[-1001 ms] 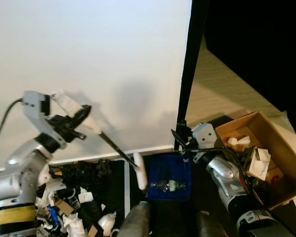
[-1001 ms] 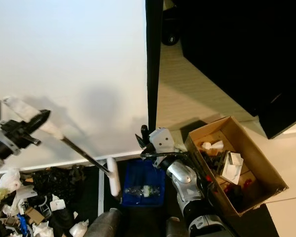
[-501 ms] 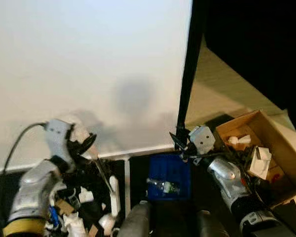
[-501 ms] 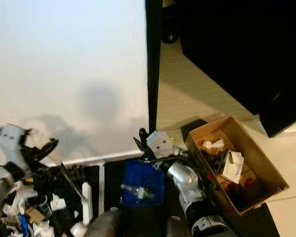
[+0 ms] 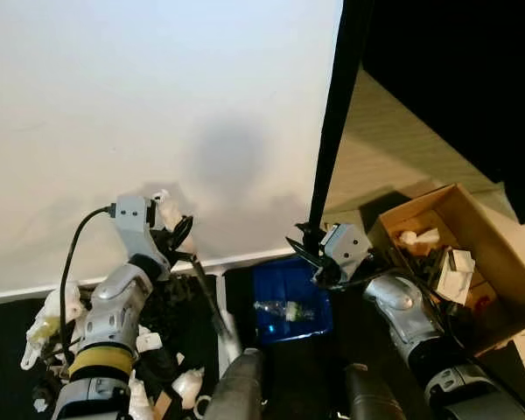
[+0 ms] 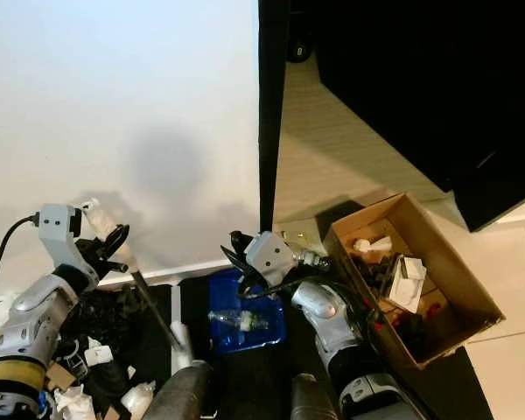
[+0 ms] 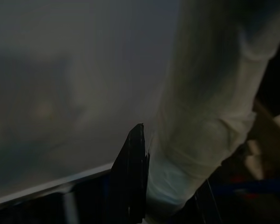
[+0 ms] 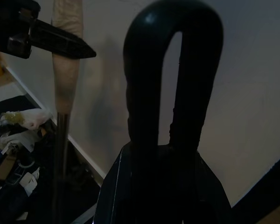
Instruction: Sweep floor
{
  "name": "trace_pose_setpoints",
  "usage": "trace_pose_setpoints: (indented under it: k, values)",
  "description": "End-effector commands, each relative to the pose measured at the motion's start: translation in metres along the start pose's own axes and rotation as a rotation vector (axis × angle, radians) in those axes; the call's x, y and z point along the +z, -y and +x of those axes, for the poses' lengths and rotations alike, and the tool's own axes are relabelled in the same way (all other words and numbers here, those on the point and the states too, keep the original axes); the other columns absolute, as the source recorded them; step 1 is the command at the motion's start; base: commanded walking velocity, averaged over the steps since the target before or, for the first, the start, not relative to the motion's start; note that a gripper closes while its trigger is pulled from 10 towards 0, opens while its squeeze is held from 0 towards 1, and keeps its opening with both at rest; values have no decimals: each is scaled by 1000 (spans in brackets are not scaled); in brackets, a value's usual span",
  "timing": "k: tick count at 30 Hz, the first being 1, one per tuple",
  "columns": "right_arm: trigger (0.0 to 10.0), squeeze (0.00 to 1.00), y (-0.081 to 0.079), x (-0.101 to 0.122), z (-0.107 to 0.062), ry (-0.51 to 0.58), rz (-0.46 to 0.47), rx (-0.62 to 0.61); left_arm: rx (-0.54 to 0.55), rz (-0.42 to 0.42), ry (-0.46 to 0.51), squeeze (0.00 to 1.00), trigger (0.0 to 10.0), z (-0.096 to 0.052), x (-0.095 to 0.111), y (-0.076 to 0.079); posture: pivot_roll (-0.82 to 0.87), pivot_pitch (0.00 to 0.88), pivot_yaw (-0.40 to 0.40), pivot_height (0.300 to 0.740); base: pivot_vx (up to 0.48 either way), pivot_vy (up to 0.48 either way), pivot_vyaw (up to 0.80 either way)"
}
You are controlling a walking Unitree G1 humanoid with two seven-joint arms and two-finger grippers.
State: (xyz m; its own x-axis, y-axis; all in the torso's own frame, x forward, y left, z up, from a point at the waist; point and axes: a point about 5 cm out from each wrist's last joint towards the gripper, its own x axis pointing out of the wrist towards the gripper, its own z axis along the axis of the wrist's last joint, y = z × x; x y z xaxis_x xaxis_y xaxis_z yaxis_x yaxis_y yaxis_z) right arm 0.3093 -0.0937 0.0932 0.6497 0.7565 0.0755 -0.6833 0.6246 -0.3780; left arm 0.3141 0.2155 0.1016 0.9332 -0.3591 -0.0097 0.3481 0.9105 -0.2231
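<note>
Two grippers work low by the white wall [image 5: 157,105]: the left gripper [image 5: 177,238] clamps the broom handle [image 5: 206,293] above the litter pile [image 5: 149,350], while the right gripper [image 5: 304,249] grasps the black dustpan [image 5: 284,297] handle beside the cardboard box [image 5: 499,262].

At the lower edge of the left eye frame, the head of the black-shafted brush [image 5: 212,306] is lost behind a rounded grey body part [image 5: 238,394], the loose white litter [image 5: 48,315] at lower left is too small to identify, and the left wrist view is murky and blurred.
</note>
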Motion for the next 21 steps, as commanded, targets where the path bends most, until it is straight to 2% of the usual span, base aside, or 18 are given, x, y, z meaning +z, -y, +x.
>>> trace_pose_setpoints:
  k: [1, 10, 13, 14, 15, 21]
  values:
    - [10000, 0, -10, -13, -7, -58, 59, 2, -81, -101, 45, 0, 10000, 6, -1, 15, 225, 319, 69, 740, 0, 0, 0]
    - [10000, 0, -7, -12, -4, -53, 75, -15, -125, -145, 79, 0, 10000, 13, 5, 24, 243, 303, 69, 740, 0, 0, 0]
    - [10000, 0, -4, -11, -2, -50, 93, -37, -136, -160, 138, 0, 10000, 9, 24, 21, 259, 299, 66, 740, 0, 0, 0]
    - [10000, 0, -4, -11, -2, -50, 93, -37, -136, -160, 138, 0, 10000, 9, 24, 21, 259, 299, 66, 740, 0, 0, 0]
    - [10000, 0, -3, -11, -1, -50, 98, -43, -135, -147, 181, 0, 10000, 2, 42, 16, 271, 295, 65, 740, 0, 0, 0]
    - [10000, 0, -2, -11, -1, -50, 104, -46, -137, -108, 214, 0, 10000, -9, 62, 9, 282, 291, 67, 740, 0, 0, 0]
